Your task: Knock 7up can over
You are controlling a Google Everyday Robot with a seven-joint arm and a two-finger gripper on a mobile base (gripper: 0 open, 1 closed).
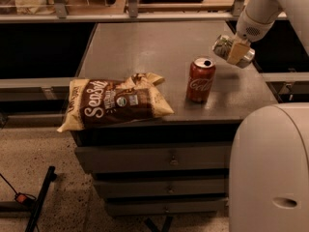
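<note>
Gripper (235, 55) fingers (238, 50) release the tilted 7up can (221, 46), at 2 o'clock from the red Coca-Cola can (200, 80).

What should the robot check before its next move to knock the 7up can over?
1. Hand in place: over the table's right side, near the edge. Ok.
2. Grip: the hand is opening around the 7up can. Ok.
3. 7up can tipped: it is sideways in the hand, not upright. Ok.
4. 7up can resting on the table: cannot tell.
5. Coca-Cola can safe: upright, apart from the hand, just left of it and nearer the front. Ok.
6. Chip bag out of the way: lying at the front left corner. Ok.
</note>
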